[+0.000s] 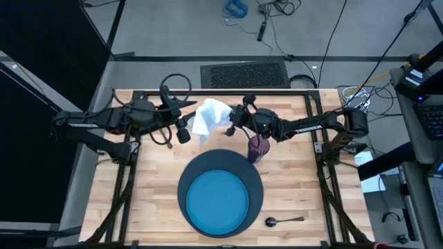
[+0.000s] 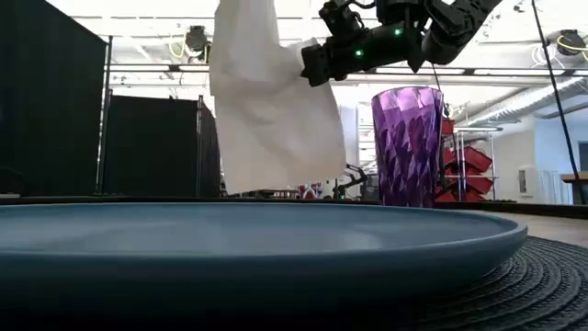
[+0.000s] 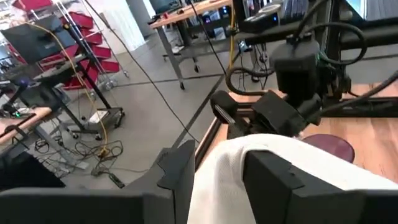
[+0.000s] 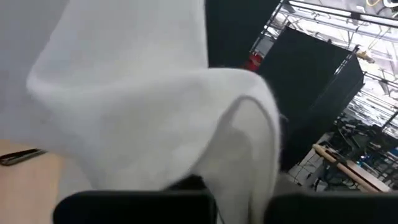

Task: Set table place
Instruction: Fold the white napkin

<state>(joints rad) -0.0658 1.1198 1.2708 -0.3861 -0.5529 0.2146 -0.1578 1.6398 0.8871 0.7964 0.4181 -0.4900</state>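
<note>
A white napkin (image 1: 211, 116) hangs in the air over the far middle of the table (image 1: 149, 200), held between both grippers. My left gripper (image 1: 196, 119) is shut on its left side and my right gripper (image 1: 230, 119) on its right side. The purple cup (image 1: 257, 146) stands upright on the wood under my right arm. The bright blue plate (image 1: 220, 200) lies on the dark round charger (image 1: 255, 181) at the near middle. A dark spoon (image 1: 284, 220) lies on the table right of the charger. My left gripper pinches a bunched fold of the napkin (image 3: 219, 177) between its two fingers (image 3: 177, 183), coming level from the table's left. The cloth drapes over and past the fingers, clear of the table. My right gripper holds the napkin's upper right edge (image 2: 308, 55), coming level from the table's right. In its own wrist view the cloth (image 4: 186, 124) covers the fingers, so the hold itself is hidden. The napkin hangs slack below it (image 2: 276, 138), off the table.
Bare wood lies left of the charger (image 1: 138, 187) and at the far right (image 1: 297, 152). The black frame (image 1: 208, 92) runs along the far edge.
</note>
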